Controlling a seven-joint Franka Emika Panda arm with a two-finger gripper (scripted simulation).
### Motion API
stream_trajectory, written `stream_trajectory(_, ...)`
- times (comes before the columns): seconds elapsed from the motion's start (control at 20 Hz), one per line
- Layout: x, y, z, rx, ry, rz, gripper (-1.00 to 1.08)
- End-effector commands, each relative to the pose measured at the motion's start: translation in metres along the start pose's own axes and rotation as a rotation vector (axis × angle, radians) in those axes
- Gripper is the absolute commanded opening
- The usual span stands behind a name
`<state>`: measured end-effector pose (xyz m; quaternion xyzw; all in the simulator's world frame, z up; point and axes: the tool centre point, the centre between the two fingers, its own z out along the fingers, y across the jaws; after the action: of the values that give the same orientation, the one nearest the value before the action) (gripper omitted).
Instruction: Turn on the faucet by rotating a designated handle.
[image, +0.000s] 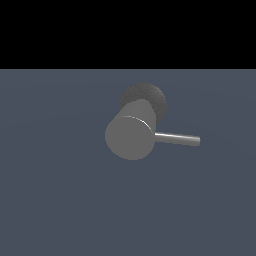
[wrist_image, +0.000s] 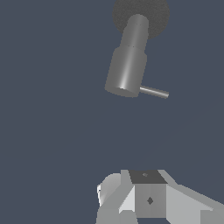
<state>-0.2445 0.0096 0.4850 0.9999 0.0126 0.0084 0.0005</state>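
The faucet (image: 130, 137) is a thick matte grey cylinder rising from a darker speckled round base (image: 150, 95) on the blue-grey floor. Its handle (image: 177, 138), a thin grey rod, sticks out of the cylinder's side toward the exterior view's right. The wrist view shows the same faucet (wrist_image: 128, 70), its base (wrist_image: 153, 13) and the handle (wrist_image: 154, 92) some way off. Grey and white parts of my gripper (wrist_image: 148, 192) show only at that picture's edge, far from the handle and touching nothing. Its fingers cannot be made out. The gripper is absent from the exterior view.
A flat blue-grey floor (image: 60, 200) spreads around the faucet on all sides. A black band fills the top of the exterior view.
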Motion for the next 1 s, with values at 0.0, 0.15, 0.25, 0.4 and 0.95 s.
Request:
stream_trajectory(0.0,0.000,0.000,0.000,0.000,0.000,0.000,-1.00)
stream_trajectory(0.15,0.001,0.002,-0.002,-0.004,0.008,0.006,-1.00)
stream_trajectory(0.25,0.002,0.006,-0.007,-0.009,0.022,0.017,-1.00)
stream_trajectory(0.4,0.004,0.012,-0.013,-0.011,0.040,0.036,-1.00)
stream_trajectory(0.95,0.007,0.028,-0.008,0.053,0.016,0.086,-1.00)
